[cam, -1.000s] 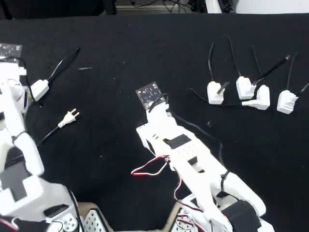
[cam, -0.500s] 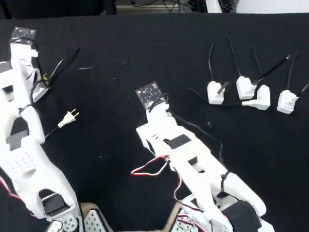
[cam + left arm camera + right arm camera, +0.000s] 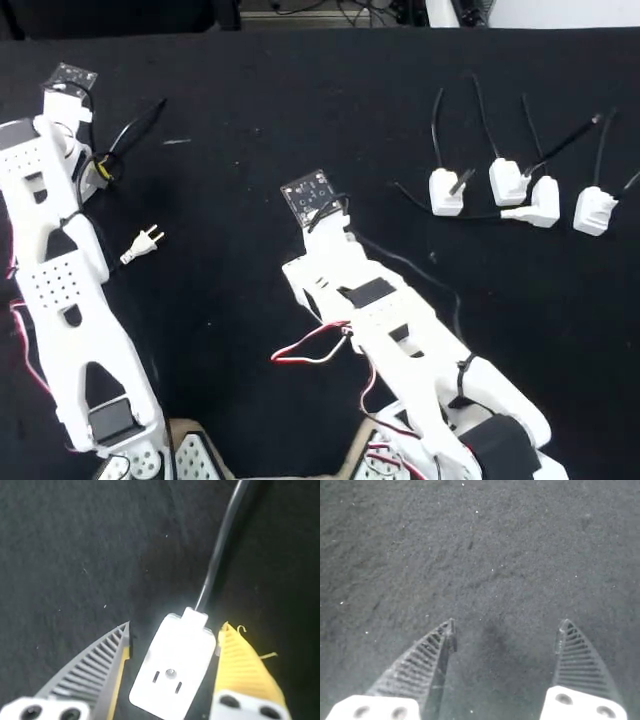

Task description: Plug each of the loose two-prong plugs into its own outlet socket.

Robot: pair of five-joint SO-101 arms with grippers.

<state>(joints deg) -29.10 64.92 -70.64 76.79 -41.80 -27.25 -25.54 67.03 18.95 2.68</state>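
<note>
My left gripper (image 3: 176,626) sits at the far left of the desk (image 3: 250,90), fingers (image 3: 107,662) spread open with a white outlet socket (image 3: 175,672) lying between them, slots facing up, its black cord (image 3: 220,555) running away from the arm; whether either finger touches it I cannot tell; the loose two-prong plug (image 3: 146,241) lies a little nearer and to the right, apart from that socket; my right gripper (image 3: 506,627) is at the desk's middle, fingers open over bare black surface, holding nothing; four more white sockets (image 3: 508,181) with black cords lie in a row at the far right.
</note>
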